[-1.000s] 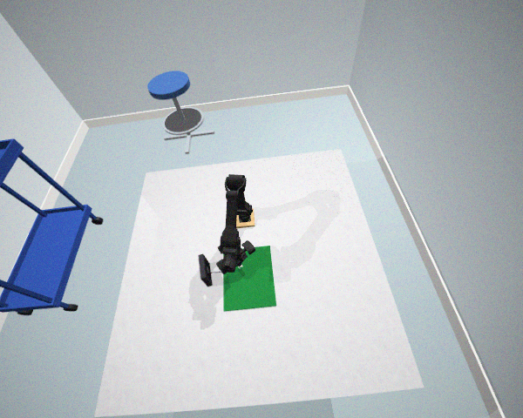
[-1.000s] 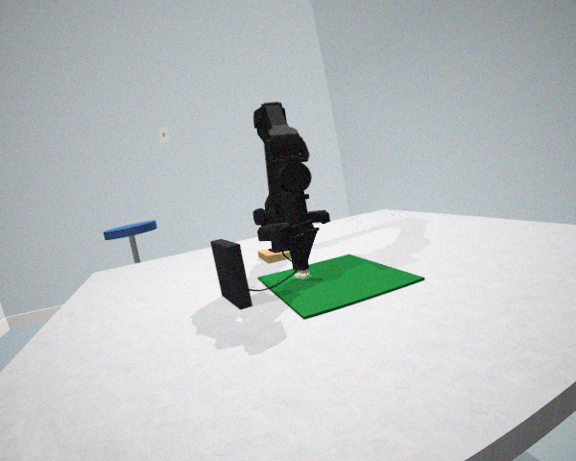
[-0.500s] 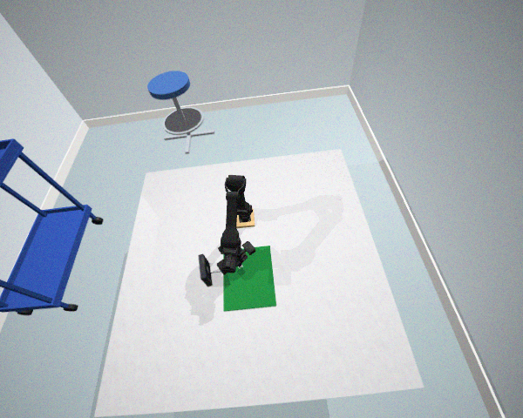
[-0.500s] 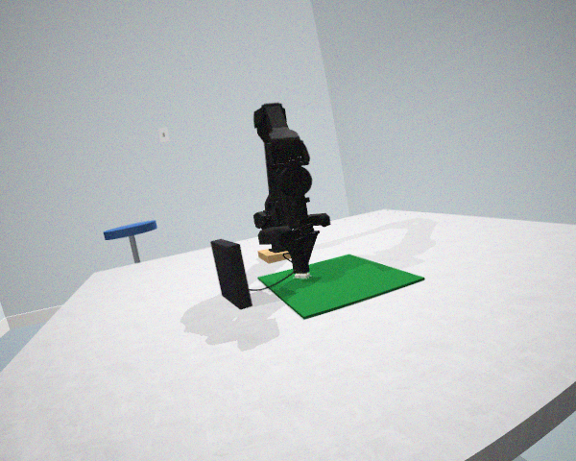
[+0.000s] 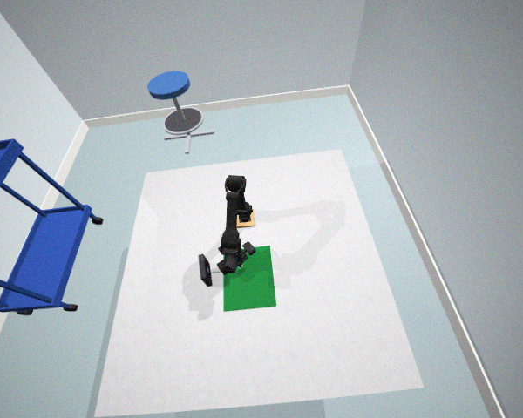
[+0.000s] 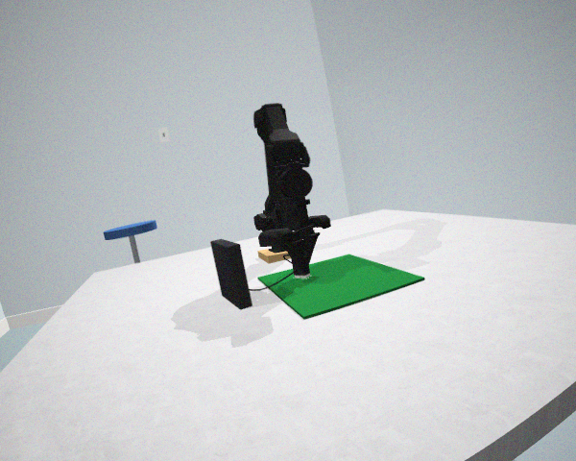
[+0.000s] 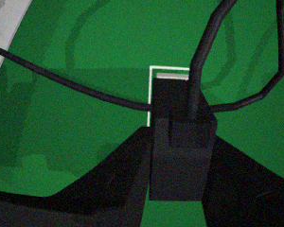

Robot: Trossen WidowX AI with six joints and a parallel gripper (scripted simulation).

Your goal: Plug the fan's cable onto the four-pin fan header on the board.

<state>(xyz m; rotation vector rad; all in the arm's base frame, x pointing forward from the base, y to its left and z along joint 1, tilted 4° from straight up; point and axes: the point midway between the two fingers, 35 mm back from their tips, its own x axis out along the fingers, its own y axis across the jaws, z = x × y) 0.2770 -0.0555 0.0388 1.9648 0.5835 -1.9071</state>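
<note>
Fan [image 5: 205, 270] [image 6: 231, 274] upright L of board [image 5: 250, 287] [image 6: 357, 279] [image 7: 109, 28]; cable [image 6: 258, 289] [image 7: 80, 89] runs R to plug [image 7: 182, 165], over header [image 6: 301, 276] [image 7: 172, 76]. End effector [image 5: 240, 266] [image 6: 301, 272] [image 7: 172, 138] nearly closed, gripping plug. Prob. seating step; next: confirm fully down, release, back off.

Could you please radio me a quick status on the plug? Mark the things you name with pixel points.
Gripper [image 5: 240, 266] [image 6: 301, 274] [image 7: 172, 138] shut on plug [image 7: 182, 161]. Plug over header [image 7: 172, 76], full seating unconfirmed. Fingers hide part of the view; release still to do.
</note>
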